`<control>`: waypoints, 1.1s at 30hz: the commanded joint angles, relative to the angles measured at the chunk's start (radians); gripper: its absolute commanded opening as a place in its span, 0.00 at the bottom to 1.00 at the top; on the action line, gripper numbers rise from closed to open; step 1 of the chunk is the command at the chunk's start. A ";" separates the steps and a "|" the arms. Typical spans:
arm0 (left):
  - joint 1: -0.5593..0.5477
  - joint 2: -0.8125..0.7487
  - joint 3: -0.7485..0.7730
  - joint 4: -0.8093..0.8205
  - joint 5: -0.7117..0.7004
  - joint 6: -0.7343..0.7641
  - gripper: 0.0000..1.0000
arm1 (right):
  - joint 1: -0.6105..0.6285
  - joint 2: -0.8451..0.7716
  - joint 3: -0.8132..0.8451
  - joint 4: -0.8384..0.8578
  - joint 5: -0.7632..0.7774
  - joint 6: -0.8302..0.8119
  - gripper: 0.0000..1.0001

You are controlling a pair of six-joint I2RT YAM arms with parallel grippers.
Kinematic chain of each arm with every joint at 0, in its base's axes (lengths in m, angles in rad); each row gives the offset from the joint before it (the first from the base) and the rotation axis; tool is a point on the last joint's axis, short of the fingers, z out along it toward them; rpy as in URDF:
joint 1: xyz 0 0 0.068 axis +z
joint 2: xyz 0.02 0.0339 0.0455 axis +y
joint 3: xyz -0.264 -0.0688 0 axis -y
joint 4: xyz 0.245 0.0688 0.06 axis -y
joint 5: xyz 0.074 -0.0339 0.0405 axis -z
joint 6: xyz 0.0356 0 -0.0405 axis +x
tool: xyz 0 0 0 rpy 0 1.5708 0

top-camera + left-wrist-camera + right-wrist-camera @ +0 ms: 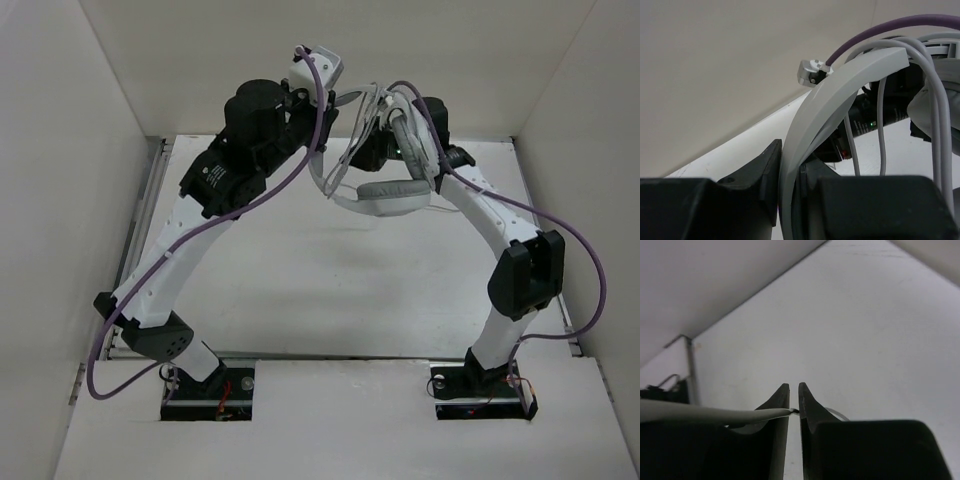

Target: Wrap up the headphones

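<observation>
The light grey headphones (385, 195) are up off the surface (300, 290), tilted, with one padded oval earcup (400, 190) facing upward. Several strands of their thin grey cable (882, 125) drape over the curved headband (825, 100).

Bright, soft light everywhere. Faint shadow on the flat white table (300, 290). The black plastic fingers (865, 450) at six o'clock look blurry.

headband (827, 95) is cut off at 6 o'clock in left wrist view, cable (700, 414) at 9 o'clock in right wrist
</observation>
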 commanded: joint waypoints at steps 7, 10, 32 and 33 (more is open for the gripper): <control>0.029 0.040 0.263 0.155 0.023 -0.064 0.00 | 0.093 -0.036 -0.331 0.794 -0.273 0.812 0.25; 0.039 0.060 0.306 0.168 0.008 -0.063 0.00 | 0.141 -0.028 -0.388 0.956 -0.258 0.941 0.28; 0.223 0.143 0.462 0.221 -0.139 -0.174 0.00 | 0.397 0.038 -0.470 1.096 -0.181 1.095 0.39; 0.236 0.146 0.464 0.226 -0.155 -0.178 0.00 | 0.406 0.038 -0.470 1.088 -0.181 1.089 0.38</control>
